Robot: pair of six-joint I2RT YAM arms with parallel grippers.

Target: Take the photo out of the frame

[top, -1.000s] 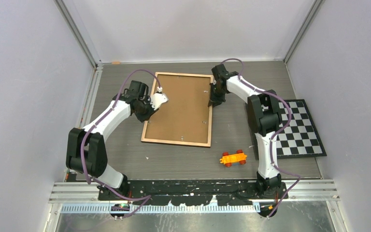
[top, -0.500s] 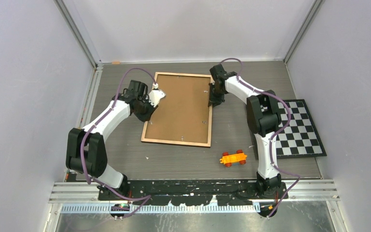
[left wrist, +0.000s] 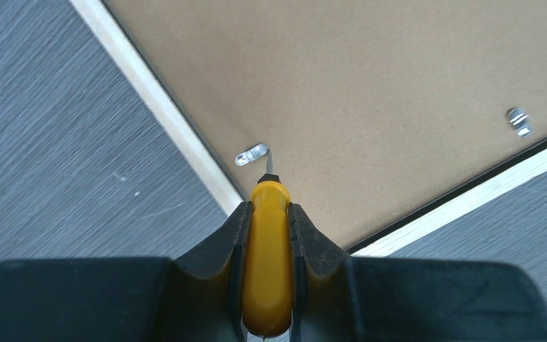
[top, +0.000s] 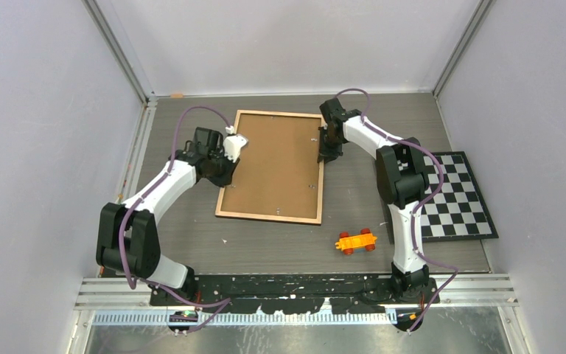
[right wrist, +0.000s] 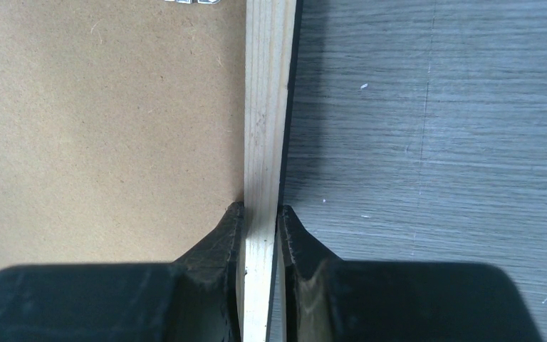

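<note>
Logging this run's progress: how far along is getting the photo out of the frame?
Done: the frame lies face down, brown backing board up. In hand: the right gripper pinches the wooden rim, while the left gripper holds a yellow screwdriver with its tip at a metal clip. Left: the board is in place and the photo is out of sight, so most remains.

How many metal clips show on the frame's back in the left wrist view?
2. One clip sits by the rim, at the tip of the yellow tool in the left hand; the other is far right, near the next rim. More may lie outside this view.
</note>
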